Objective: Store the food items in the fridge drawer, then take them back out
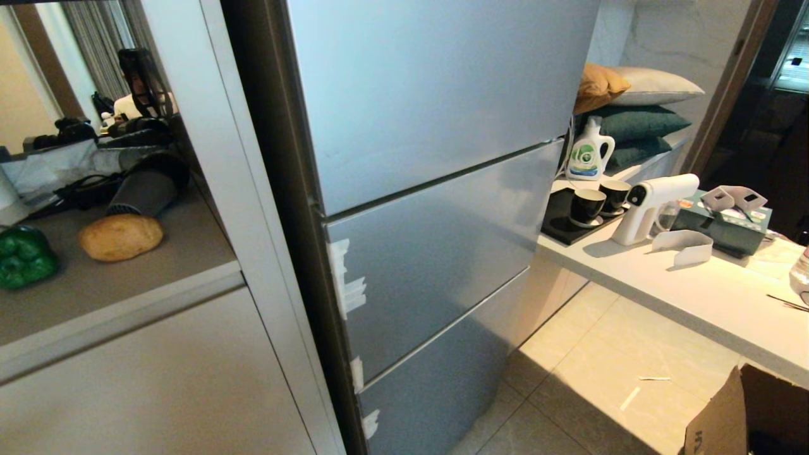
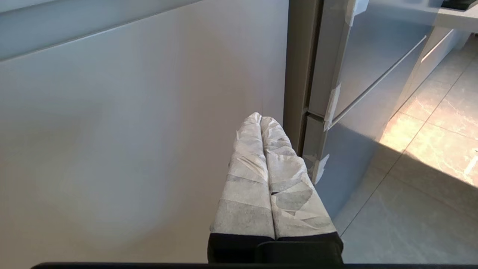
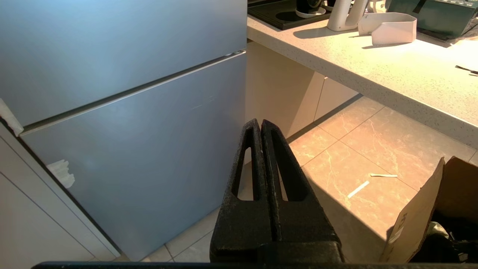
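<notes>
Both arms parked low, left gripper [image 2: 261,119] and right gripper [image 3: 260,123] pressed together on nothing since the fridge [image 1: 436,145] is closed, drawer hidden; bell pepper [image 1: 24,256] and potato [image 1: 120,237] wait on the shelf [image 1: 158,278] beside it.

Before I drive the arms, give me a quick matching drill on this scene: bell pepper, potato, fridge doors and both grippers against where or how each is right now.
1 bell pepper
2 potato
3 fridge doors
4 left gripper and right gripper

A all closed
B shut, holding nothing
C on the grey shelf, beside the hair dryer
D at the shelf's far left edge

Pairs: 1-D, 2-C, 3-A, 4-B
</notes>
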You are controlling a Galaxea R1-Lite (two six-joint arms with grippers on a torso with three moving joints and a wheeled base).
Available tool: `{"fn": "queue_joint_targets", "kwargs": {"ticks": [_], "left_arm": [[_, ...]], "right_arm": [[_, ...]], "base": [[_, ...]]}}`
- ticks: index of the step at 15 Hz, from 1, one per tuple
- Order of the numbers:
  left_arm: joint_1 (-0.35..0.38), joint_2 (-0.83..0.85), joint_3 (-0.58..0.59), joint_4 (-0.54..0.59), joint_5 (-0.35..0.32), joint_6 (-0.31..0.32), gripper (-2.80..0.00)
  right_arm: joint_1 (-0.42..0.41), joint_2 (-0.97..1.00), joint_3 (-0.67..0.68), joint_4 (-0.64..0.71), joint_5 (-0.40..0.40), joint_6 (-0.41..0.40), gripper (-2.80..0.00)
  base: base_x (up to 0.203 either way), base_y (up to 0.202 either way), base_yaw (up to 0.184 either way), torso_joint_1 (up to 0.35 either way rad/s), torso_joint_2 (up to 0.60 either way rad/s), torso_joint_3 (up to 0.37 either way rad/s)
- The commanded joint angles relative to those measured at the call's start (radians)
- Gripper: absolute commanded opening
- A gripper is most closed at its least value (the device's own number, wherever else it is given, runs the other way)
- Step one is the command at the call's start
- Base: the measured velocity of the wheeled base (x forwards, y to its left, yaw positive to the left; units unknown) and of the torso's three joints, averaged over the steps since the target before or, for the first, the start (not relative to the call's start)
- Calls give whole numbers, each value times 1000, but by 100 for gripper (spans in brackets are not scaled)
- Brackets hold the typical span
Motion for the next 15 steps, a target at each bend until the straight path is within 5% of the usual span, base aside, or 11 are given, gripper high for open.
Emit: {"fn": "queue_joint_targets", "kwargs": {"ticks": [1,4,10,12,15], "left_arm": [[0,0,-26,-15,-4,-6,-280],[-3,130,-176,-4,-101,-39,-280],[-30,868,-281,-172,-346,-112,-280],[-68,1098,-311,-318,-346,-114,-280],[-298,1308,-367,-504,-165,-106,-280]], "right_arm": [[0,0,0,0,0,0,-280],[0,0,0,-1,2,-7,-280],[0,0,0,0,3,-8,-280],[0,0,0,0,4,-6,-280],[0,0,0,0,3,-3,-280]], "base": [[0,0,0,0,0,0],[0,0,0,0,0,0],[0,0,0,0,0,0],[0,0,0,0,0,0],[0,0,0,0,0,0]]}}
